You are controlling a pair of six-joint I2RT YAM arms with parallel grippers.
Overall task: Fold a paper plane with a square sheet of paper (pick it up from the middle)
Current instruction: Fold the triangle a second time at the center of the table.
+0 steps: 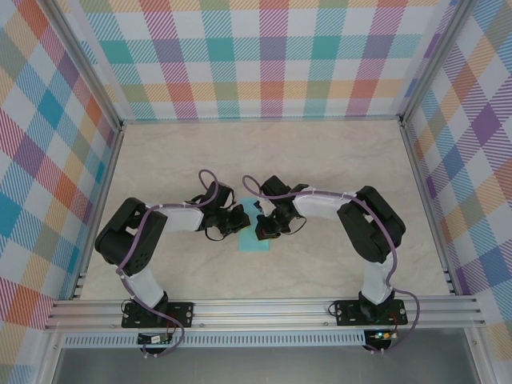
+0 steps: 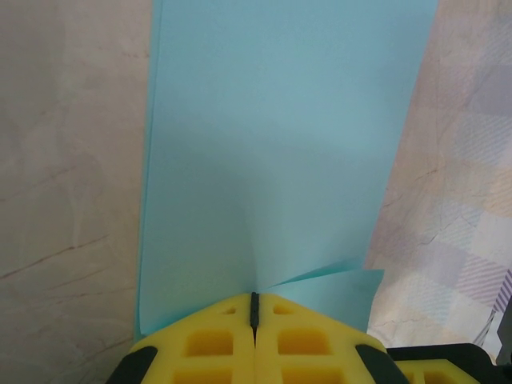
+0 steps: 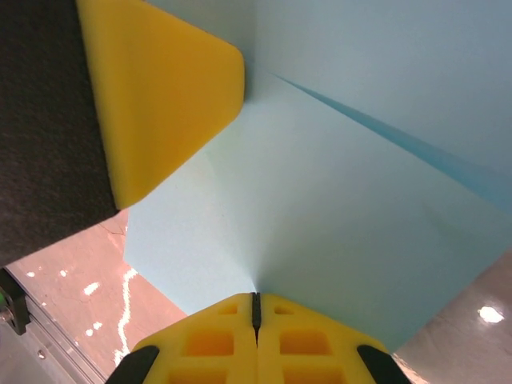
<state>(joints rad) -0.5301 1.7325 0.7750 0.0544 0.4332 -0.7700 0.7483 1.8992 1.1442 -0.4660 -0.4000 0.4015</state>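
- The left gripper (image 2: 254, 308) has its yellow jaws pressed together, with an edge of the square sheet of paper (image 2: 280, 144) pinched in the seam between them.
- The right gripper (image 3: 256, 308) is clamped the same way, its jaws closed on another edge of the same turquoise sheet.
- In the right wrist view, a yellow finger (image 3: 160, 96) of the left gripper presses against the paper at the upper left, close by.
- From the left jaws the sheet runs away as a tall band, with a small flap (image 2: 344, 284) sticking out just beside the fingertips.
- In the right wrist view, a sharp crease (image 3: 376, 132) runs slantwise across the sheet.
- Seen from above, the paper sits between the two grippers, near the middle of the pale marbled table (image 1: 336, 160).
- Whether the sheet lies flat or is raised cannot be told.
- Plaid walls (image 1: 272, 56) stand around the table on three sides.
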